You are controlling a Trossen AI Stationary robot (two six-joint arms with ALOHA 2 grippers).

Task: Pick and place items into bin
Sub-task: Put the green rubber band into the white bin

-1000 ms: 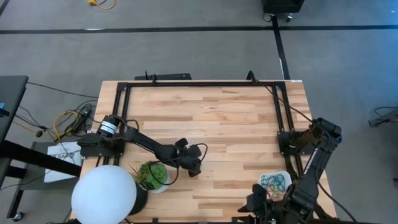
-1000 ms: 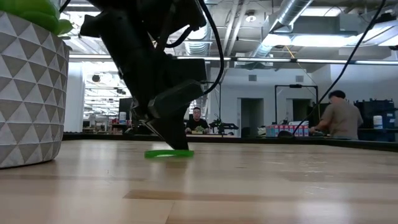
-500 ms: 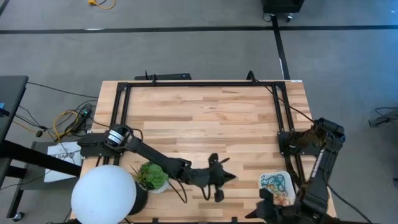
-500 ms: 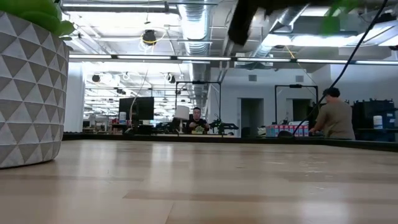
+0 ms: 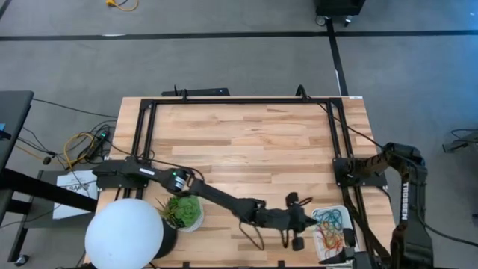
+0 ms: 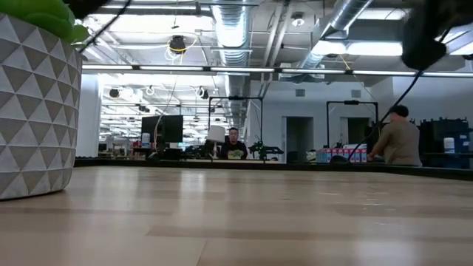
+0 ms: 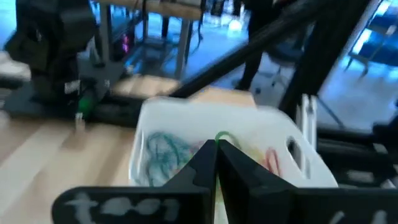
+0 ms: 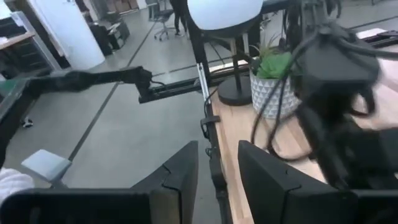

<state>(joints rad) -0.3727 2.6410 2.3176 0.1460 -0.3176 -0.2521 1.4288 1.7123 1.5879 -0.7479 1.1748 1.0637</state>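
Observation:
The bin (image 5: 337, 209) stands at the table's near right corner, with teal, red and yellow items (image 5: 328, 220) lying in it. My left arm reaches across the table, and my left gripper (image 5: 310, 222) is shut on a green item at the bin's left rim. In the left wrist view the bin (image 7: 186, 115) lies just beyond the shut fingertips (image 7: 217, 146). My right gripper (image 8: 216, 168) stands open with nothing between its fingers, off the table's near right corner. My left gripper pinches the green band between its two fingertips; only a small arc of it (image 7: 221, 135) shows above them. The fingers come nearly level from the table's left. The band is clear of the table, at the bin's left rim.
A potted plant (image 5: 184, 211) in a patterned white pot (image 6: 29, 111) and a large white ball lamp (image 5: 125, 232) stand at the near left. A black frame (image 5: 239, 101) borders the table. People work in the room behind.
My left gripper has lifted the green band off the table's middle and carried it toward the right edge up to the bin, tipping from pointing down to nearly level. My right gripper has swung away from the bin toward the near right corner.

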